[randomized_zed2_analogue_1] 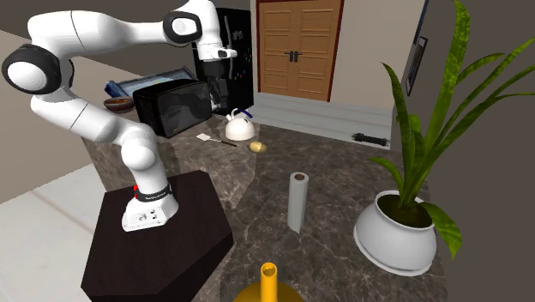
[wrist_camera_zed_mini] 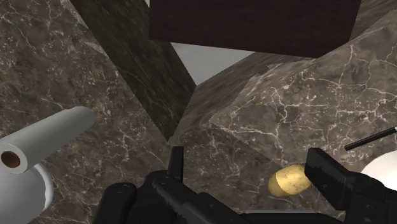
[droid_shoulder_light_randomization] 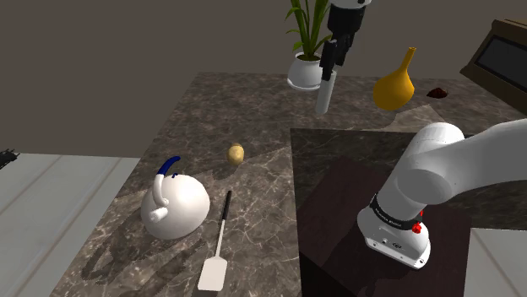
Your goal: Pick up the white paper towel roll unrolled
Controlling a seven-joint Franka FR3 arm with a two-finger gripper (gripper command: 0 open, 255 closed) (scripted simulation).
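Observation:
The white paper towel roll (droid_shoulder_light_randomization: 325,91) stands upright on the dark marble counter (droid_shoulder_light_randomization: 253,126), between a potted plant and a yellow vase. In the second exterior view the roll (randomized_zed2_analogue_1: 297,202) is well to the right of my gripper (randomized_zed2_analogue_1: 212,90), which hangs high above the counter. My gripper (droid_shoulder_light_randomization: 328,61) is open and holds nothing. In the wrist view the fingers (wrist_camera_zed_mini: 327,172) stand wide apart around my gripper (wrist_camera_zed_mini: 251,168), and the roll (wrist_camera_zed_mini: 44,137) lies far off to one side of them.
A white kettle (droid_shoulder_light_randomization: 175,205), a potato (droid_shoulder_light_randomization: 236,153) and a spatula (droid_shoulder_light_randomization: 217,253) lie on the counter. The white plant pot (randomized_zed2_analogue_1: 396,236) and yellow vase (droid_shoulder_light_randomization: 397,84) flank the roll. A black box (randomized_zed2_analogue_1: 171,107) stands behind the arm's dark stand (randomized_zed2_analogue_1: 163,249).

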